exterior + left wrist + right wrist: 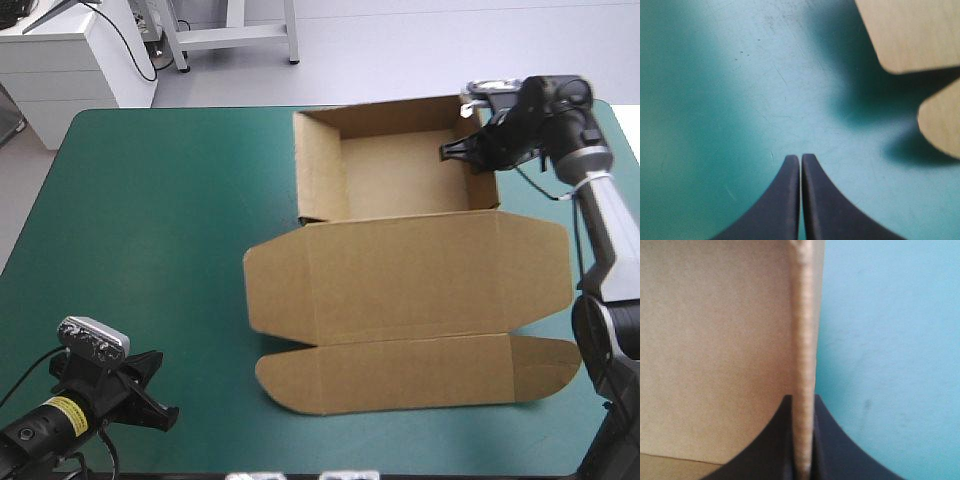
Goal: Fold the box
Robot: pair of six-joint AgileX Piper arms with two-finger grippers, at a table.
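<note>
Pinching the right wall of the box [410, 270], mid-table, our right gripper [466, 150] pulls it to the right; our left gripper [801, 159] sits closed, empty. Next we likely release after tugging.

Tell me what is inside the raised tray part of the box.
Only bare brown floor shows inside the box; no object is in sight. The right arm's jaws, clamped on the right wall, cover the floor's far right corner, which cannot be checked.

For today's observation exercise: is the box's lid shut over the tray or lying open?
Open. The lid lies flat on the table, and the tray shows its bare inside, walls raised.
</note>
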